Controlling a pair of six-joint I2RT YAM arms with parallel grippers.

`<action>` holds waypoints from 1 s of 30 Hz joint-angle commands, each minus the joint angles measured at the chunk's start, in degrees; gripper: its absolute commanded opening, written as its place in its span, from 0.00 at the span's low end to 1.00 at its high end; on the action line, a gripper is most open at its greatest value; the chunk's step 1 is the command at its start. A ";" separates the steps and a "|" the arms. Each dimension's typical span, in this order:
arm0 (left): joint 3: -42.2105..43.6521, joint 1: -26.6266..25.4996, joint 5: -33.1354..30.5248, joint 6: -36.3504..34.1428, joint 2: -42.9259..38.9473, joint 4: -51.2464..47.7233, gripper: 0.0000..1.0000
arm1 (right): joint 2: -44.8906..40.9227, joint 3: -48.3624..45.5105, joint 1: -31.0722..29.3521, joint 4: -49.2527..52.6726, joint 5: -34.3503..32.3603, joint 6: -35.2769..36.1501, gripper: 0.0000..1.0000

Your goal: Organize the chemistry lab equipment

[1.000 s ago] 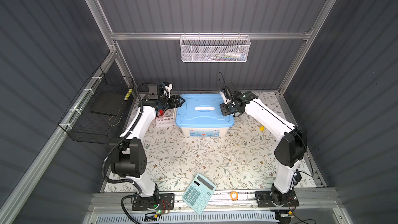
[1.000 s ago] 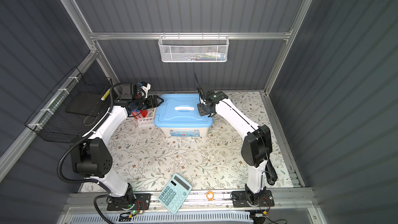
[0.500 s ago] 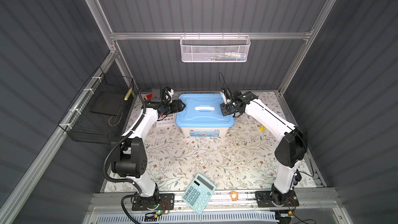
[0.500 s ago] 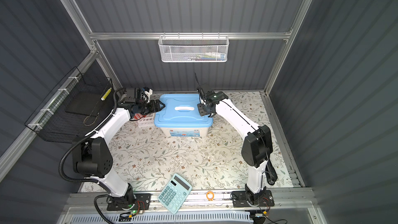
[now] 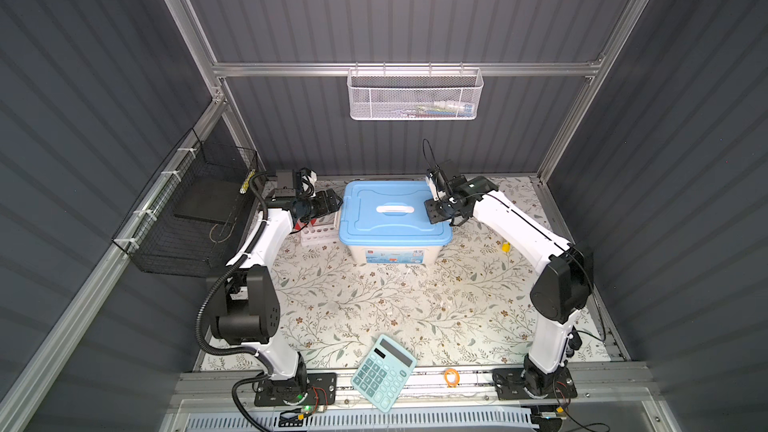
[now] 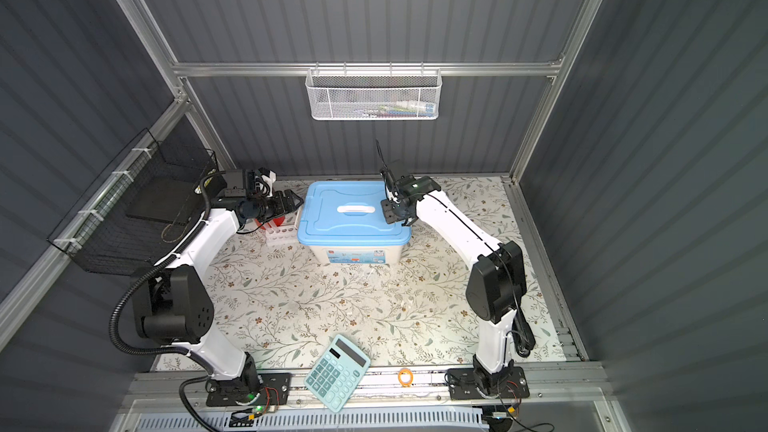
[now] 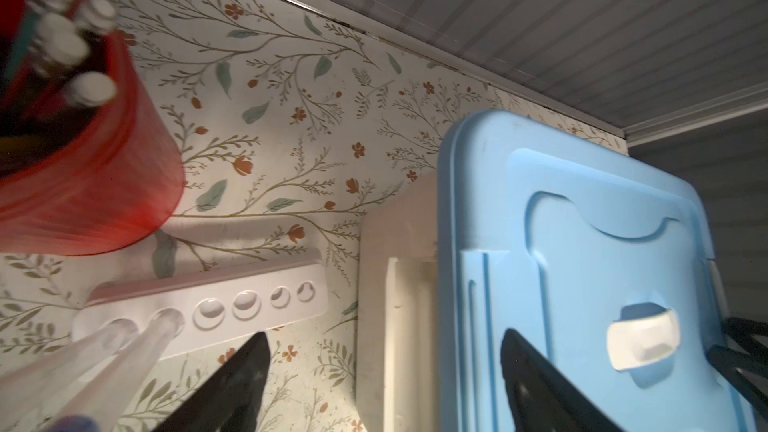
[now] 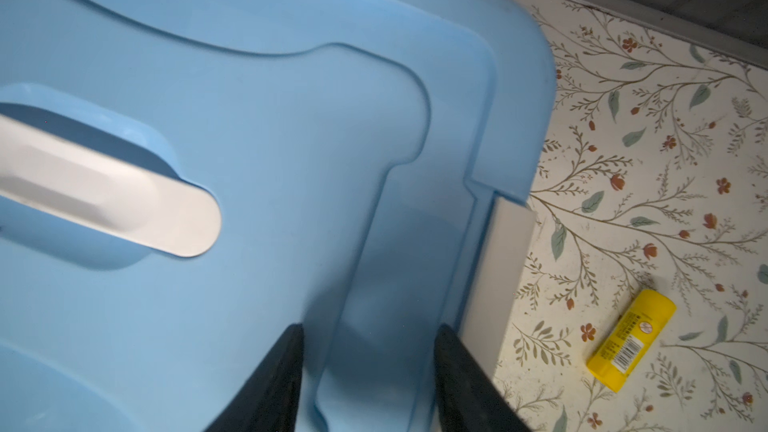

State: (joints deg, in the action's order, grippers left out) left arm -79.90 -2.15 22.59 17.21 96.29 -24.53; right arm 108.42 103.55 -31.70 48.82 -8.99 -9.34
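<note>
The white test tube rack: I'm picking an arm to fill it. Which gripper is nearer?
Left. The left gripper hangs at the edge of the box that faces the rack. The right gripper is over the opposite side of the blue lid, across the box from the rack.

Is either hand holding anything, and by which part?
Left hand holds nothing. Right hand sits over the blue lid's edge; a grip cannot be told.
</note>
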 commanded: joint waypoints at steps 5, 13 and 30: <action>-0.18 0.26 9.19 -0.42 3.34 0.02 0.89 | 1.74 -2.16 1.51 8.06 -2.26 0.72 0.53; 1.70 1.78 13.67 0.89 4.22 2.61 0.90 | 1.79 -1.70 1.51 8.22 -2.15 0.90 0.53; 2.56 2.15 21.65 0.54 7.35 4.41 0.90 | 2.06 -0.63 1.47 8.50 -2.09 0.82 0.53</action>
State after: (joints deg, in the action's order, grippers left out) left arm -77.67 -0.27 42.28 18.28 103.00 -20.10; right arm 108.42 103.92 -31.62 49.08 -8.78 -9.08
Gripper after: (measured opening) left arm 0.902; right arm 0.527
